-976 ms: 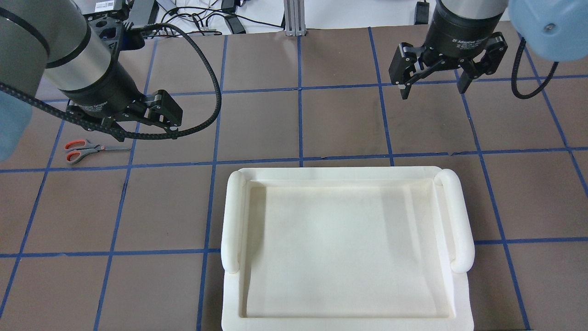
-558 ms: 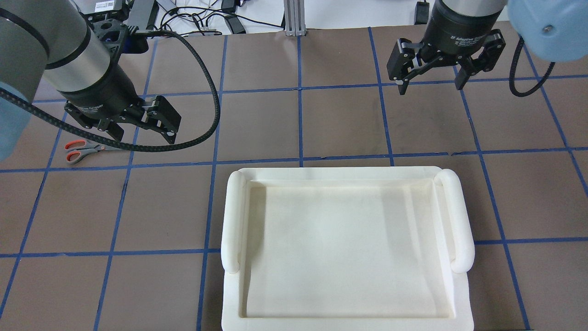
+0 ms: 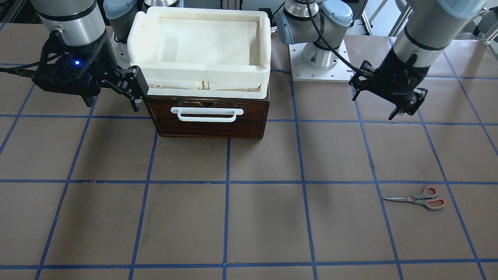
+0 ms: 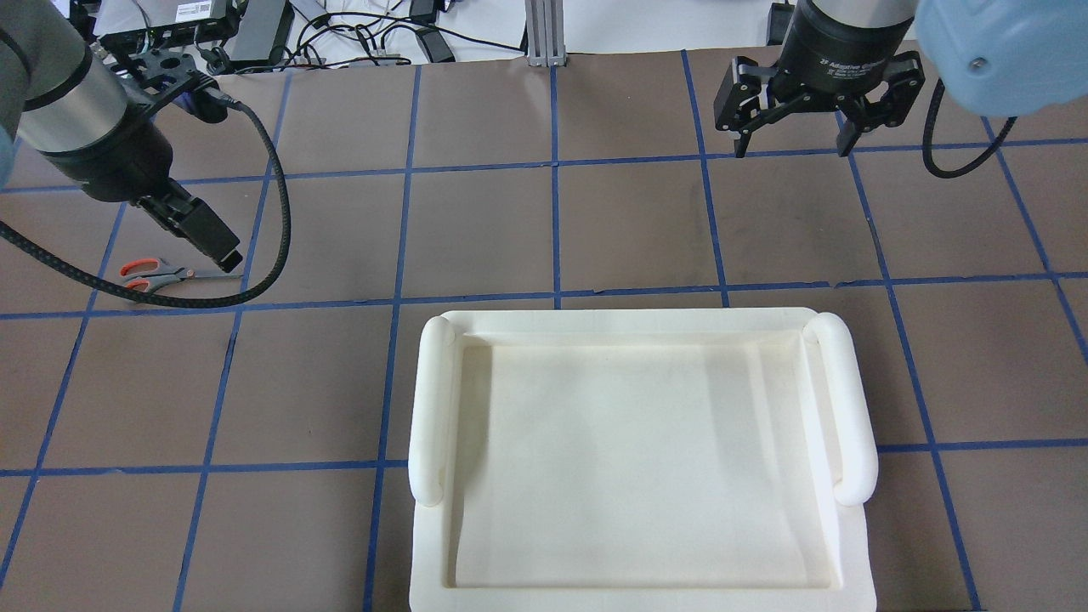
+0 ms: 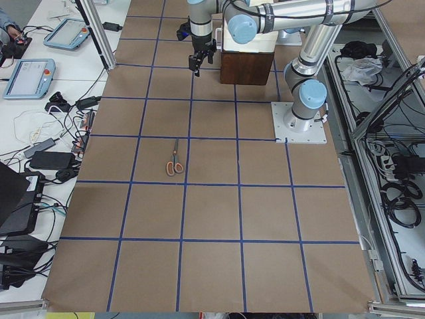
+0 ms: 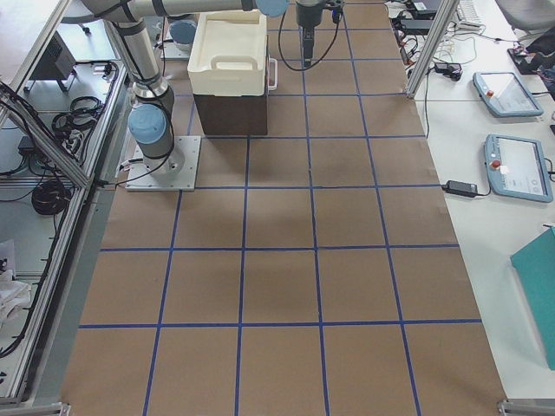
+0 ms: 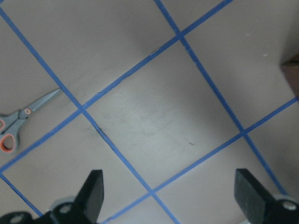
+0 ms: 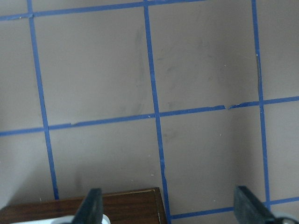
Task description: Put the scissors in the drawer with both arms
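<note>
At the far left of the desk [image 4: 595, 229] the scissors [image 4: 157, 274] lie flat and closed. Their orange-lined handles point outward and their blades point toward the middle, so nothing has picked them up yet. The left arm's black cable [image 4: 272, 212] loops across them in the overhead view and hides part of the handles. Just right of them the left claw [image 7: 170, 193] hangs above bare desk, turned at an angle but pointing down, with its two fingers [image 7: 93, 191] spread wide and empty. That looks like a pose readied for coming down over the thin blades, and the scissors sit at the edge of its wrist camera rather than between the fingers. In the middle, nearer the robot, a cream tray [image 4: 425, 399] rests on top of the dark wooden box and blocks any way in from above. The drawer [image 3: 210, 126] below it is pushed fully in, its white handle [image 3: 206, 114] untouched, so it probably has to be pulled out forward. On the right the right claw [image 4: 792, 144] hangs released and holds nothing. It is close to the drawer front on its own side, seemingly placed to take the handle while the other arm fetches the scissors.
</note>
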Action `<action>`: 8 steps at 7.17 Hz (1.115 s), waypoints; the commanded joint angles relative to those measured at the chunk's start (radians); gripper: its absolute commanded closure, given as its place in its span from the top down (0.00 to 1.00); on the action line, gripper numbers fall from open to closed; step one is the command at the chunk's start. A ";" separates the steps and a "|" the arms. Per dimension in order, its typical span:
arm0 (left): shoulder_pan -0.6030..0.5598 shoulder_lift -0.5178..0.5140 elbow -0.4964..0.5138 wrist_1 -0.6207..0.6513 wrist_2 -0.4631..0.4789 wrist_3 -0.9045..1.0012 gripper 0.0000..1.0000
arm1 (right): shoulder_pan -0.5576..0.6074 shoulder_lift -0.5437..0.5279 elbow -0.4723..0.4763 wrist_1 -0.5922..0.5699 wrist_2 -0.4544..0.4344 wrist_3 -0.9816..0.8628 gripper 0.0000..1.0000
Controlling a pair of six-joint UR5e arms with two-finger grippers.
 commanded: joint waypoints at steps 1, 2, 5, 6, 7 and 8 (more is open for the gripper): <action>0.105 -0.143 0.001 0.195 0.048 0.496 1.00 | 0.014 0.059 0.000 -0.076 0.014 0.384 1.00; 0.131 -0.210 0.007 0.238 0.069 0.697 1.00 | 0.037 0.081 0.000 -0.076 0.013 0.536 1.00; 0.220 -0.367 0.007 0.391 0.008 1.074 1.00 | 0.159 0.186 0.000 -0.077 0.011 1.027 1.00; 0.220 -0.414 0.004 0.491 0.005 1.093 1.00 | 0.189 0.225 0.000 -0.076 0.013 1.109 1.00; 0.222 -0.451 0.010 0.504 0.002 1.116 1.00 | 0.204 0.246 0.000 -0.073 0.023 1.142 1.00; 0.222 -0.467 0.016 0.519 0.010 1.103 1.00 | 0.209 0.269 0.000 -0.057 0.067 1.248 1.00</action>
